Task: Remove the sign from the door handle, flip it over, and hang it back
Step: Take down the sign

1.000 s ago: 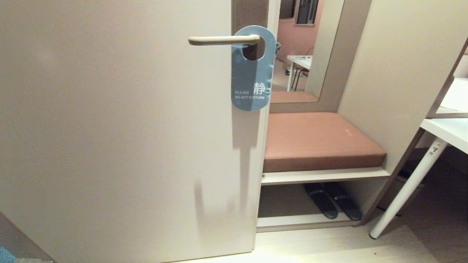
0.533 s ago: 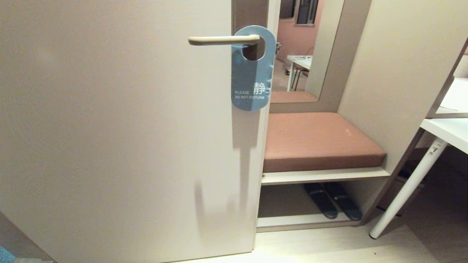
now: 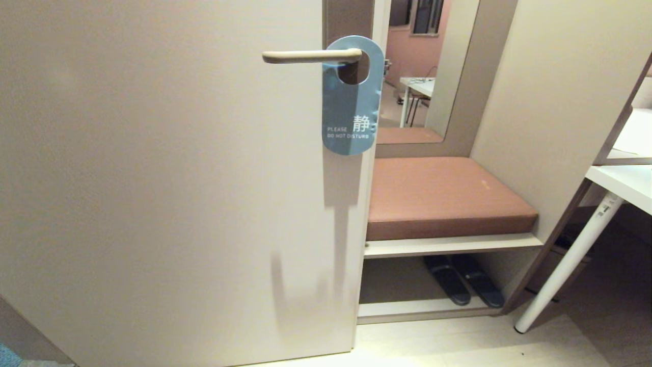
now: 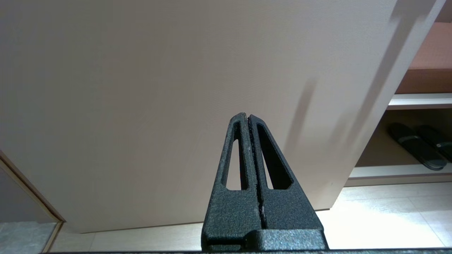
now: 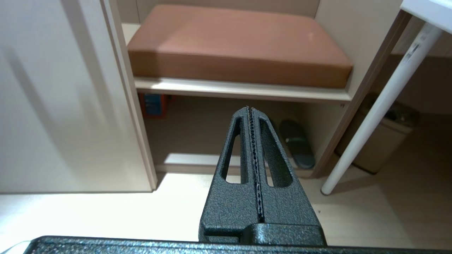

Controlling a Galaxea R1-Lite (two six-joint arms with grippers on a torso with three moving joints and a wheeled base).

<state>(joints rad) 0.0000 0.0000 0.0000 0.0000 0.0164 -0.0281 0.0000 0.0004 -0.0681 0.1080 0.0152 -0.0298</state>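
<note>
The sign (image 3: 352, 102) is hanging on the door handle (image 3: 305, 56), its round hole threaded over the lever right beside the brownish backplate (image 3: 348, 20). Its blue face is showing toward me, with white lettering reading "PLEASE DO NOT DISTURB" low on the card. The card is hanging upright against the right edge of the pale door (image 3: 163, 178), and its right side is overlapping the door edge slightly.

Neither of my arms is showing in the head view. My left claw (image 4: 248, 116) is sitting clenched, its two black fingers pressed flat together with nothing between them, and it is pointing at the bare lower part of the door, well below the handle. My right claw (image 5: 251, 108) is clenched and empty as well, pointing toward the open shelf unit to the right of the door.

In that unit, a brown cushion (image 3: 443, 196) is lying on the upper shelf (image 3: 451, 244), and a pair of dark slippers (image 3: 463, 285) is resting side by side on the lower level. In the right wrist view something blue and orange is sitting in the dim corner under the shelf (image 5: 152, 104), probably a small box, though I cannot make it out. Farther right, a white surface (image 3: 624, 183) with a slanted white leg (image 3: 565, 270) is standing on the light floor (image 3: 458, 346).
</note>
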